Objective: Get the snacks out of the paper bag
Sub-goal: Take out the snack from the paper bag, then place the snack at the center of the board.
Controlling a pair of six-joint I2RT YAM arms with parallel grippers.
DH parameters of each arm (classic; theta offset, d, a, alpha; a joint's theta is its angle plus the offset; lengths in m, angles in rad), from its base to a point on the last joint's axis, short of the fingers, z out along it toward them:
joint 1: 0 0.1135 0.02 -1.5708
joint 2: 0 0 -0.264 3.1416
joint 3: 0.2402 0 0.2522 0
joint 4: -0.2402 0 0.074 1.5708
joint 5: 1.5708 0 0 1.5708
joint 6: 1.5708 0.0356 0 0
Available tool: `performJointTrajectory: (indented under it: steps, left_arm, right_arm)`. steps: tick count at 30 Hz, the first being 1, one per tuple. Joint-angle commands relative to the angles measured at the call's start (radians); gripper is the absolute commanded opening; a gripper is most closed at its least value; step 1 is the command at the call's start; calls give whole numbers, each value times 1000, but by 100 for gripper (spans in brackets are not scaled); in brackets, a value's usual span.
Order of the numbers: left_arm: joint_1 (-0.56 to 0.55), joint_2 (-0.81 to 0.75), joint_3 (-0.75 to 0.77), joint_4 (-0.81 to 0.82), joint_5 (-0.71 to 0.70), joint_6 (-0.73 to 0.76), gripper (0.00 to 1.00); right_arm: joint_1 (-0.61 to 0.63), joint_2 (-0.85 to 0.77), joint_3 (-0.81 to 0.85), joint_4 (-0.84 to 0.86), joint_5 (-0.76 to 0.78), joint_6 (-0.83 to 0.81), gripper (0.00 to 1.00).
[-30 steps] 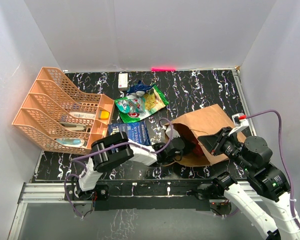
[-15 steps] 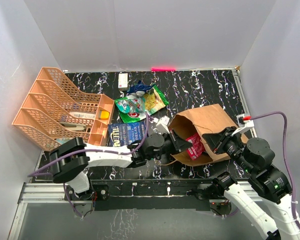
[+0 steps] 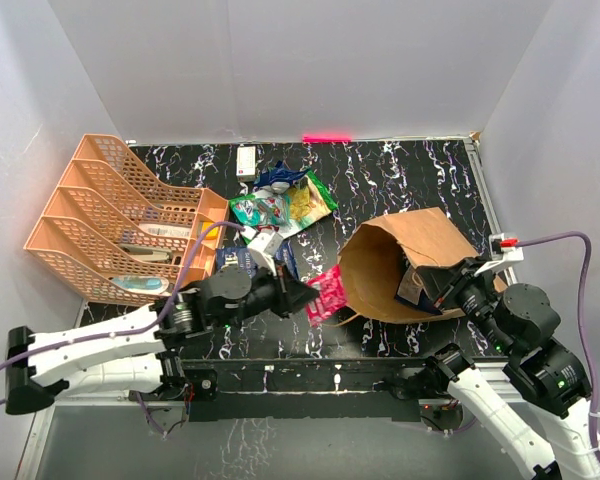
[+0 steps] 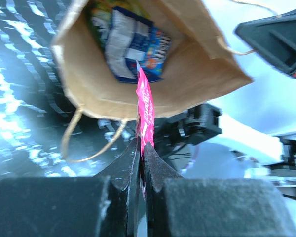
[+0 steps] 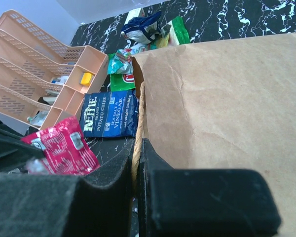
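left gripper [image 4: 139,154] is clamped on a pink packet [image 4: 146,106], just outside the mouth of the bag [image 3: 420,240], which lies on its side. right gripper [image 5: 137,165] is pinched tight on the bag's cord handle. a blue packet [image 4: 133,44] sits inside; chips [image 5: 108,116] lie on the table [image 3: 400,170] nearby.

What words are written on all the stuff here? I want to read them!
"KETTLE BRAND POTATO CHIPS": on the dark blue packet.
"VINEGAR": lower on that same packet.
Too blurred to read: the print on the pink packet in the left gripper.
Too small to read: the red logo on the green chip bag.
Too blurred to read: the blue-white packet inside the paper bag.
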State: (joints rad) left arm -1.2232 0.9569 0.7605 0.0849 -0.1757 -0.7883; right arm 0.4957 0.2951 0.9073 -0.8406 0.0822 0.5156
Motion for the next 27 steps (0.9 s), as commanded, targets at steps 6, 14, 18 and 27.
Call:
performJointTrajectory:
  steps: [6, 14, 18, 27]
  left_arm:
    - [158, 181, 244, -675, -197, 250, 0]
    - [514, 281, 209, -407, 167, 238, 0]
    - [699, 362, 185, -311, 377, 171, 0]
    - [851, 514, 128, -182, 429, 119, 0]
  right_arm:
    - [3, -10, 6, 40, 10, -28, 8]
    - [3, -2, -8, 49, -7, -32, 8]
    - [3, 0, -13, 50, -11, -32, 8]
    - [3, -3, -17, 55, -28, -40, 8]
